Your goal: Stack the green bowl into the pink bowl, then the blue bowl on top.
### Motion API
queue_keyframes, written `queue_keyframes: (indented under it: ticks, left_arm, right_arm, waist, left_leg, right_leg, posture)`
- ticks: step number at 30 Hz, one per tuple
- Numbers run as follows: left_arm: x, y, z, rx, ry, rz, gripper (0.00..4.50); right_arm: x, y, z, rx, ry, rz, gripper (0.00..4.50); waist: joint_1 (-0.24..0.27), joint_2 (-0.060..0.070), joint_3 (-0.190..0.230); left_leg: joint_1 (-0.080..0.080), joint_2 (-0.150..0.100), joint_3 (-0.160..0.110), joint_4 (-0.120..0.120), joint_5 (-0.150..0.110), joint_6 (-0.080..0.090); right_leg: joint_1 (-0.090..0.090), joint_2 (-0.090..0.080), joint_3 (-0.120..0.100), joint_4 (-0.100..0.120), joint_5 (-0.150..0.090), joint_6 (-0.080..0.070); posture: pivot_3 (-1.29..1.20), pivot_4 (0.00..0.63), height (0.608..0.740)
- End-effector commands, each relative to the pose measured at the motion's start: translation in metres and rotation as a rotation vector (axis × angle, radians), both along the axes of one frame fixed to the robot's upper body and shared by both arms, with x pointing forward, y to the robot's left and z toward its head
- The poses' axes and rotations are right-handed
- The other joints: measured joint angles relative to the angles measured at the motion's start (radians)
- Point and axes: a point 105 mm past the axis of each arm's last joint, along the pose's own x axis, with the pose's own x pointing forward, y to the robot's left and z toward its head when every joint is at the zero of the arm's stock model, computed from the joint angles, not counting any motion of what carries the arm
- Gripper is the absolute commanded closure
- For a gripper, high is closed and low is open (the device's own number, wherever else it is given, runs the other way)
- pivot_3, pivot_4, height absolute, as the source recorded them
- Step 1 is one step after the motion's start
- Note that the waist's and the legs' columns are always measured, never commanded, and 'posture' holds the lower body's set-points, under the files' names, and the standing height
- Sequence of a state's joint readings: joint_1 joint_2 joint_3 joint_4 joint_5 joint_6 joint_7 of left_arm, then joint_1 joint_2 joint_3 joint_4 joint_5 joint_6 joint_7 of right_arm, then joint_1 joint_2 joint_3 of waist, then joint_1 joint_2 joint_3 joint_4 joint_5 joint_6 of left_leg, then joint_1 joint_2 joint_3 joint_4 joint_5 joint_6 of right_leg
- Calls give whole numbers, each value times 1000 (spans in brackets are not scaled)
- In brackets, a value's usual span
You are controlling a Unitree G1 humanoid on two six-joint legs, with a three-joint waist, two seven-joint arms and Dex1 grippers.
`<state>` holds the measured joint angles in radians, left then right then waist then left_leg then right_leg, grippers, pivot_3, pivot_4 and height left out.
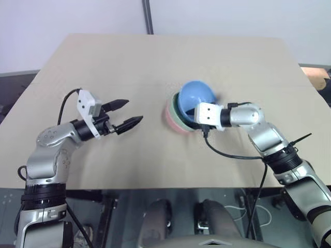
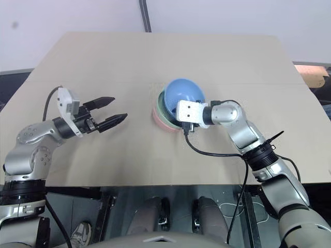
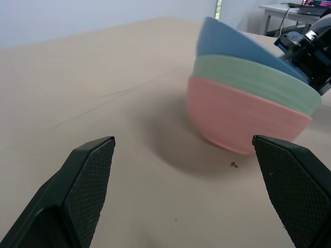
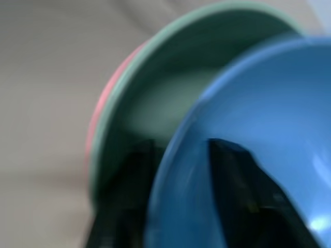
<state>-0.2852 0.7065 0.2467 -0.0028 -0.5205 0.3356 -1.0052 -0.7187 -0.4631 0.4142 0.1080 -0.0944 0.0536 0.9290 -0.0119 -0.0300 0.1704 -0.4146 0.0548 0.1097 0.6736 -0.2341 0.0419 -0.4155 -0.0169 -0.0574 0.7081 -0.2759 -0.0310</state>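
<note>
Now, left to right, watch these:
Left gripper (image 1: pixel 128 113): jaws spread wide, holding nothing, beside the stack.
Pink bowl (image 3: pixel 243 121): on the table (image 1: pixel 155 57), green bowl (image 3: pixel 258 82) nested inside.
Blue bowl (image 1: pixel 196 95): tilted in the green.
Right gripper (image 4: pixel 181 181): fingers straddle the blue rim.
Risk: if you pull back skewed, you could drag it out.

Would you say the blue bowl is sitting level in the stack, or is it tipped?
Tipped. The blue bowl leans inside the green bowl, its rim raised on one side, with the right gripper straddling its wall.
</note>
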Motion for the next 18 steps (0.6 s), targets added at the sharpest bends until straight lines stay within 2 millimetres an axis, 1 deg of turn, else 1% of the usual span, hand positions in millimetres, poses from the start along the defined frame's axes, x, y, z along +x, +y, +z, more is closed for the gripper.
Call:
queue_keyframes:
  ticks: [1, 2, 5, 6, 9, 13, 16, 18]
  left_arm:
    - [-6, 0, 9, 15, -52, 5, 0]
    - [-6, 0, 8, 10, -44, 3, 0]
    - [-6, 0, 8, 1, -49, 15, 0]
    - [-6, 0, 7, -2, -48, 15, 0]
    - [-4, -3, 7, -2, -57, 13, 0]
    - [-1, -6, 12, -48, -99, 1, 0]
    - [0, -6, 15, -90, -133, 5, 0]
    - [0, -6, 14, -101, -133, 1, 0]
  right_arm:
    - [-5, -5, 38, 113, -140, 2, 1935]
    - [-7, -6, 41, 125, -153, 0, 1935]
    - [-29, -7, 65, 226, -128, 50, 1935]
    - [-35, -6, 69, 235, -127, 67, 1935]
    - [-47, -5, 72, 243, -119, 87, 1935]
    - [-57, -6, 82, 299, -86, 81, 1935]
    - [-62, -12, 91, 406, 14, 51, 1935]
    - [-61, -20, 91, 425, 48, 14, 1935]
  waist:
    - [-1, 0, 0]
    - [-1, 0, 0]
    - [0, 0, 0]
    - [-1, 0, 0]
    - [-1, 0, 0]
    - [0, 0, 0]
    - [1, 0, 0]
    - [1, 0, 0]
  left_leg:
    - [0, 0, 0, -1, 0, 0]
    - [0, 0, 0, -2, 0, 0]
    - [0, 0, 0, -3, 0, 0]
    - [0, 0, 0, -4, 0, 0]
    - [0, 0, 0, -4, 0, 0]
    - [0, 0, 0, -4, 0, 0]
    - [0, 0, -1, -4, 0, 0]
    - [0, 0, -1, -4, 0, 0]
  right_leg:
    - [0, 0, 0, -1, 0, 0]
    - [0, 0, 0, -1, 0, 0]
    - [0, 0, 0, -3, 0, 0]
    - [0, 0, 0, -3, 0, 0]
    - [0, 0, 0, -4, 0, 0]
    - [0, 0, 0, -4, 0, 0]
    - [1, 0, -1, -5, 0, 0]
    - [1, 0, -1, -5, 0, 0]
  posture:
    - [0, 150, 740]
    - [0, 150, 740]
    - [0, 150, 740]
    - [0, 150, 740]
    - [0, 150, 740]
    - [0, 150, 740]
    - [0, 150, 740]
    - [0, 150, 740]
